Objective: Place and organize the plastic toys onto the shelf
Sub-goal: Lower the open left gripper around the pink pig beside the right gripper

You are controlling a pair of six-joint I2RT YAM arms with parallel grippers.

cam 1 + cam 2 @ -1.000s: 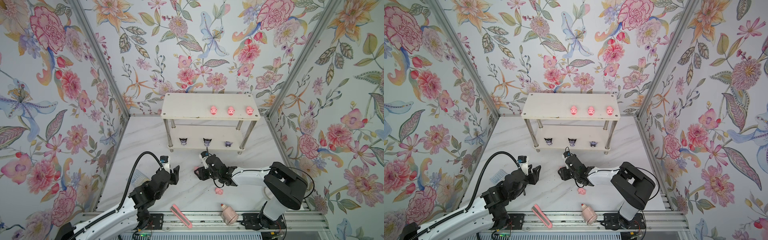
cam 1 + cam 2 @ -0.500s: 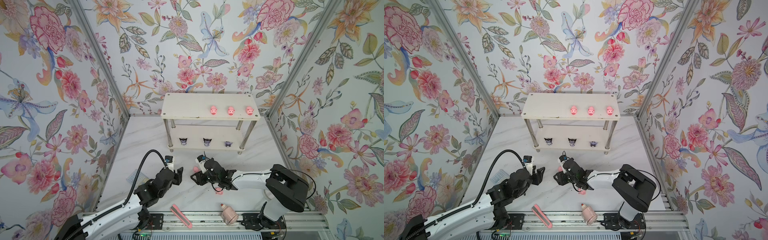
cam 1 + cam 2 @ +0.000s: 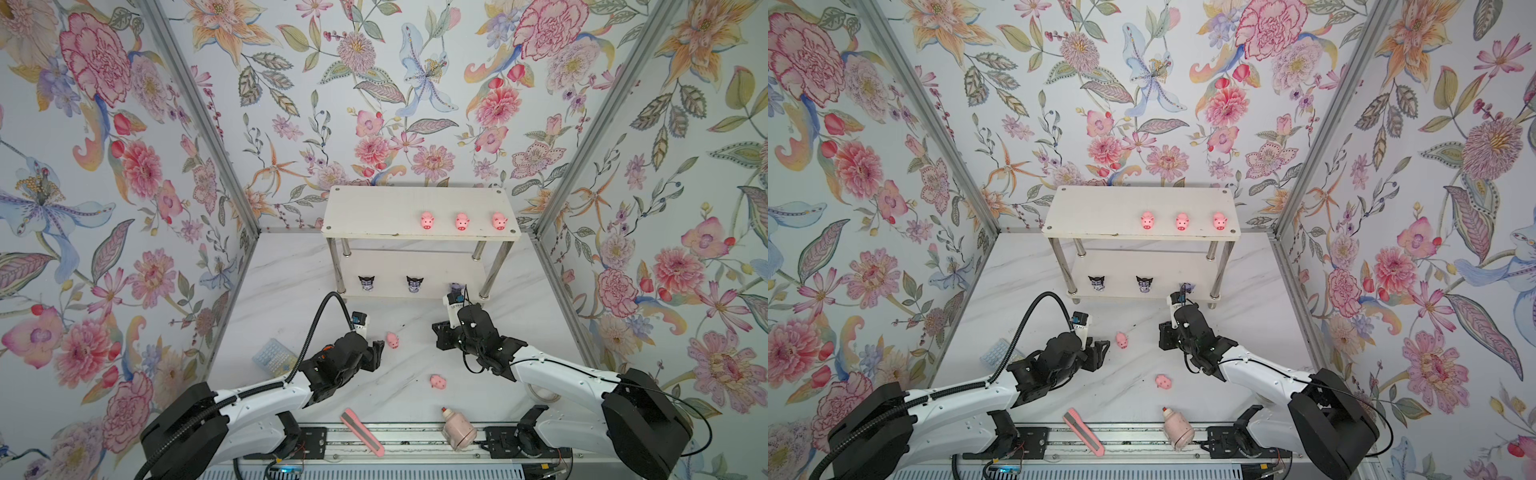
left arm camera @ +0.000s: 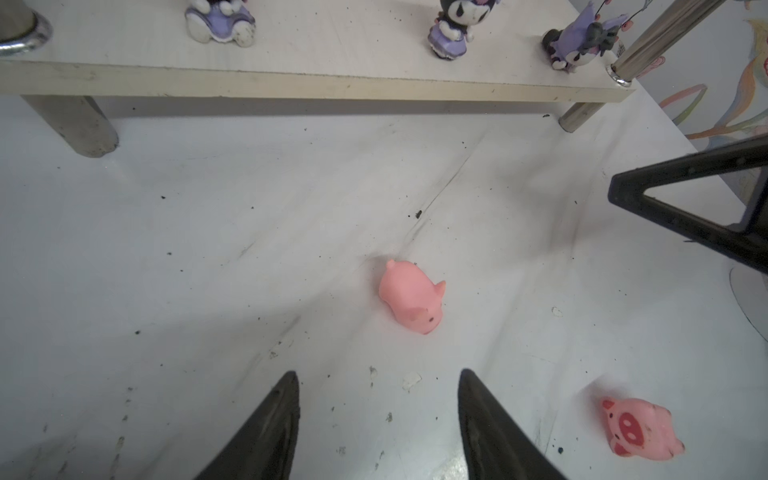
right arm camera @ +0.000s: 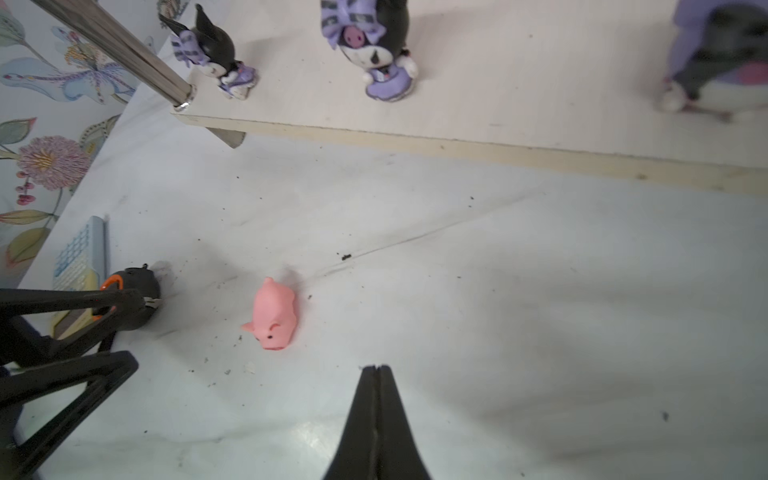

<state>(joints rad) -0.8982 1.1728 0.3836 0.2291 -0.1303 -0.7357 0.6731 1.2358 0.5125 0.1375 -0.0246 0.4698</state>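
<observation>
Speckled marble tabletop [image 3: 291, 291], floral walls [image 3: 104, 166], white shelf [image 3: 374, 208]

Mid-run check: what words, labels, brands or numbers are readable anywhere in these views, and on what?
No text is readable in any view.
Pale blue keypad: key marks too small and blurred to read.
Pink bottle: no legible label.
Pink box cutter: no print visible.
</observation>
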